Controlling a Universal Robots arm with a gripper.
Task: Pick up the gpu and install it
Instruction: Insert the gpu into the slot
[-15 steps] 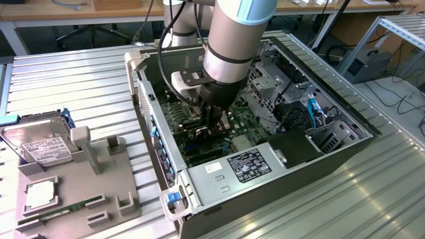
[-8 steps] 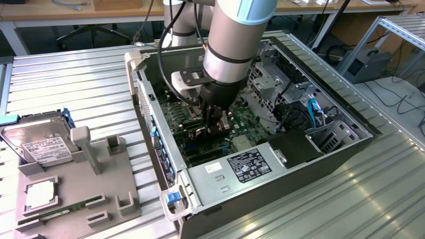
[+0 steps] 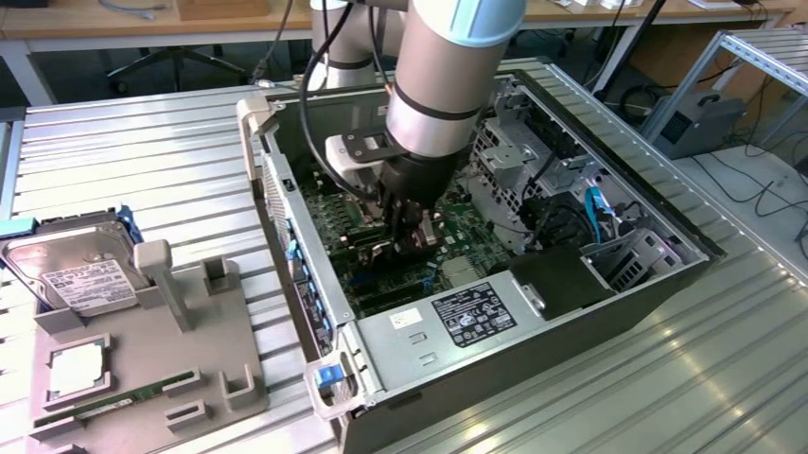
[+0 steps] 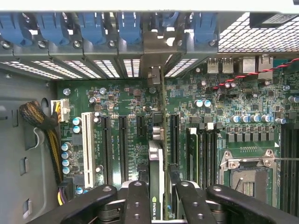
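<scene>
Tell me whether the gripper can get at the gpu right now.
Likely yes: the gripper is already down inside the open computer case, fingers on either side of the gpu standing edge-on over the motherboard.

The ribbed metal surface carries an open computer case. Beside it, toward the exterior view's left, lies a grey parts tray.

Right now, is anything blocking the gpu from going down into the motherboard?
Nothing visible does. The gripper holds the gpu edge-on over the motherboard, its bracket reaching the rear slot openings. The slot directly beneath the card is hidden.
</scene>
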